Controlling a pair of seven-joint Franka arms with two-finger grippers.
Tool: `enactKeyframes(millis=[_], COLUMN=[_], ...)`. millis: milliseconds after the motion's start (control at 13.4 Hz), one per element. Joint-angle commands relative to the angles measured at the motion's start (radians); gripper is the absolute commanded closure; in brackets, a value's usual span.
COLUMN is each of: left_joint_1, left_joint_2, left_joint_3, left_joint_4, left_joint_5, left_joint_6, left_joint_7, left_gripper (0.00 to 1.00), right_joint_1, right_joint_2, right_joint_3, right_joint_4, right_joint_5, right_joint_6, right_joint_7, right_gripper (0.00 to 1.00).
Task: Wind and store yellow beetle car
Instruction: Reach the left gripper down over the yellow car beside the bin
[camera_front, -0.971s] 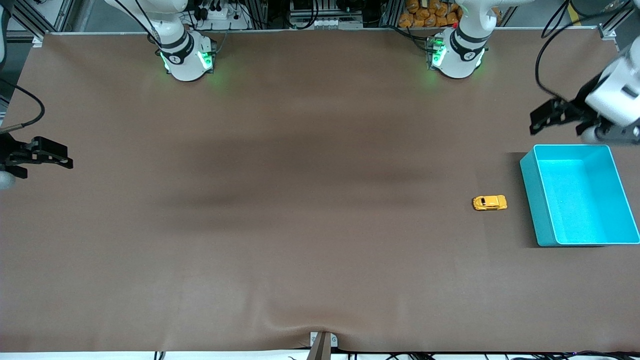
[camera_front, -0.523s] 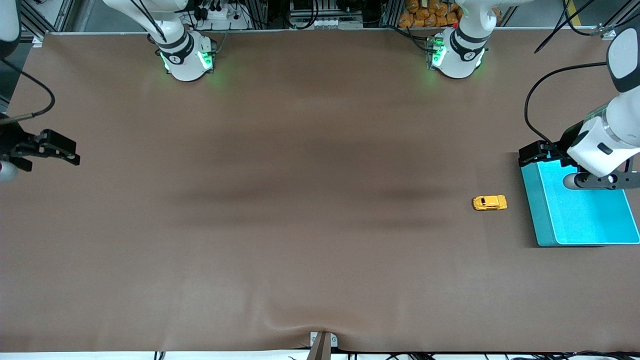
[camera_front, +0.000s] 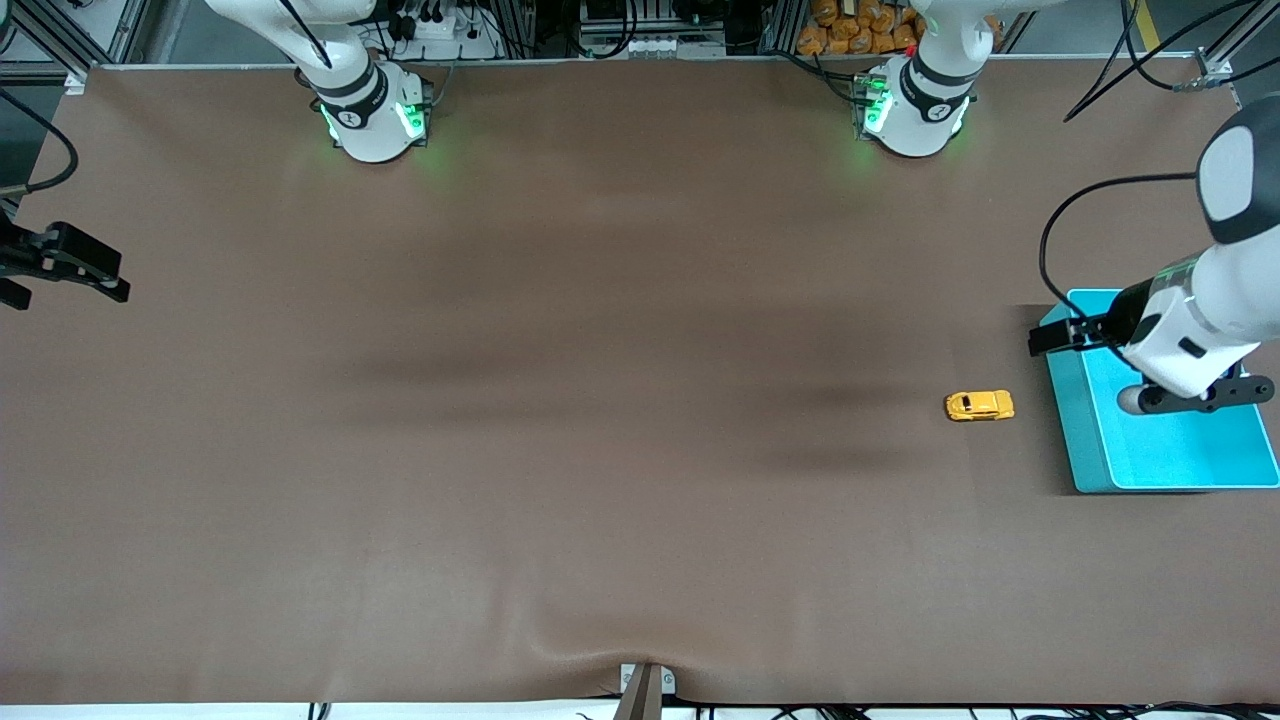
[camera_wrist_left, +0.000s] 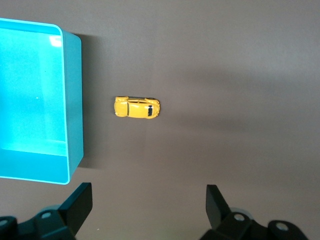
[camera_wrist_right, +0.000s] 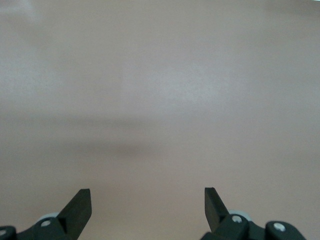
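The yellow beetle car (camera_front: 979, 405) stands on its wheels on the brown table, close beside the turquoise bin (camera_front: 1073, 430), on the side toward the right arm's end. In the left wrist view the car (camera_wrist_left: 136, 107) lies well apart from my left gripper (camera_wrist_left: 148, 210), whose fingers are open and empty, next to the bin's wall (camera_wrist_left: 74, 100). My left gripper (camera_front: 1050, 337) hangs over the bin's corner. My right gripper (camera_front: 98, 268) waits open over bare table at the right arm's end; its wrist view shows the gripper (camera_wrist_right: 147, 207) with nothing between its fingers.
The bin's floor (camera_front: 1165, 445) holds nothing that shows. The two arm bases (camera_front: 375, 115) (camera_front: 915, 110) stand along the table's edge farthest from the front camera. A fold in the table cover (camera_front: 645, 665) sits at the edge nearest that camera.
My left arm has swung from above the table beside the bin to over the bin's corner, closer to the car. My right gripper has drifted slightly toward its table edge.
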Motion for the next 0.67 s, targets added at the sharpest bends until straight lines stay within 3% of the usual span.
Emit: enactKeyframes(millis=[0,597], left_joint_1=[-0.014,-0.025], left_joint_2=[0.000,-0.015], left_joint_3=[-0.010,-0.012], left_joint_4=[-0.038,-0.164], left_joint_5=[-0.005,-0.003], left_joint_6=[0.045,0.222], left_joint_7=[-0.125,-0.326], left_gripper=[0.00,0.00], right_joint_1=[0.024,0.022], right_joint_2=[-0.015,-0.013], right_joint_3=[-0.021,-0.021], right_joint_4=[-0.026,-0.026], right_joint_5=[-0.006,-0.007], right_joint_6=[0.008,0.006], right_joint_7=[0.017,0.017], right_gripper=[0.00,0.00])
